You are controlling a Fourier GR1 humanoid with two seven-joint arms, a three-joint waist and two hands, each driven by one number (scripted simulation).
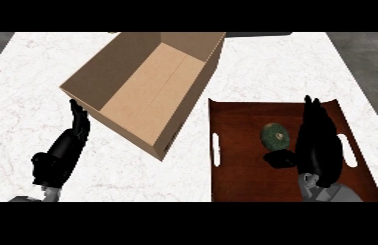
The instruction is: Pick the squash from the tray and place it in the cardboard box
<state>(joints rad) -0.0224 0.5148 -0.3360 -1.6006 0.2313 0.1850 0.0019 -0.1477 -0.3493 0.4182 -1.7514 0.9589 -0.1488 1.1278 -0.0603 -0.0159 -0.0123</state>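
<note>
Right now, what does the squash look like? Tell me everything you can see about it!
The squash is small, roundish and dark green, with a paler, tan patch on its top. It sits on the dark brown wooden tray, near the middle, nowhere near the cardboard box yet. The right hand is right next to it, fingers straight, with the thumb just below the squash. Whether the hand actually touches it, I cannot tell. Its underside is hidden.

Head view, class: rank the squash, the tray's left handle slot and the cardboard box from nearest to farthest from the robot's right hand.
1. Squash, just left of the right hand.
2. Left handle slot, at the tray's left rim.
3. Cardboard box, up left on the counter.
</note>
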